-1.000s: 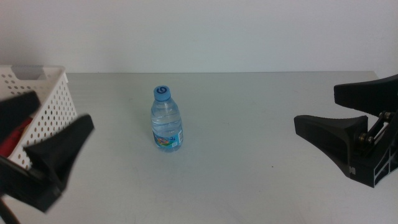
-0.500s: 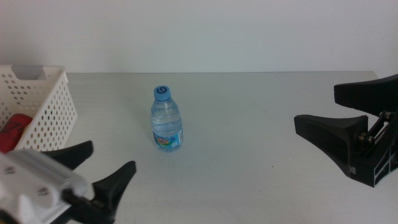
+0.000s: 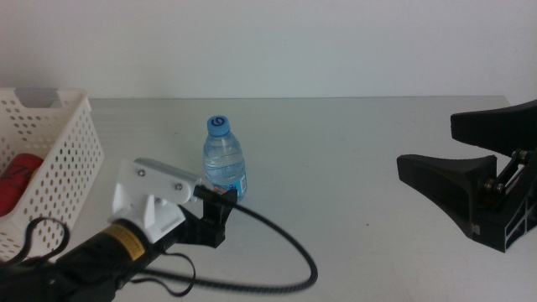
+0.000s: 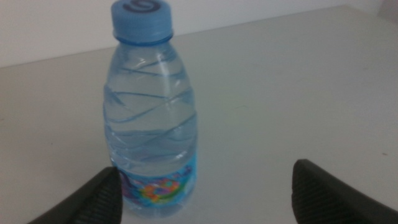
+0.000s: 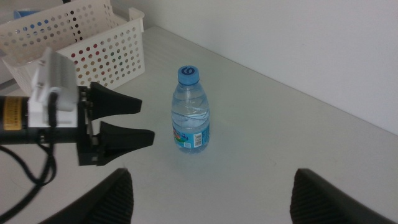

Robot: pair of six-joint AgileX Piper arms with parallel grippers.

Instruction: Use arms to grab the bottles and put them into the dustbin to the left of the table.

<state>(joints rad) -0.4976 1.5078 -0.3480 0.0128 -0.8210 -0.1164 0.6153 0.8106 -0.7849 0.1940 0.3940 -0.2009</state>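
Observation:
A small clear water bottle with a blue cap stands upright mid-table. My left gripper has come in low from the left and is open, its tips just short of the bottle's base. In the left wrist view the bottle stands close ahead, nearer one jaw of the left gripper. The right wrist view shows the bottle and the left gripper beside it. My right gripper waits open at the right edge. The white perforated dustbin at the left holds a red can.
The left arm's black cable loops over the pale grey table behind the gripper. The dustbin stands past the left arm in the right wrist view. A white wall backs the table's far edge.
My left arm has swung away from the dustbin and reached to the right, bringing its open jaws up to the water bottle. The right arm and the bottle have not moved.

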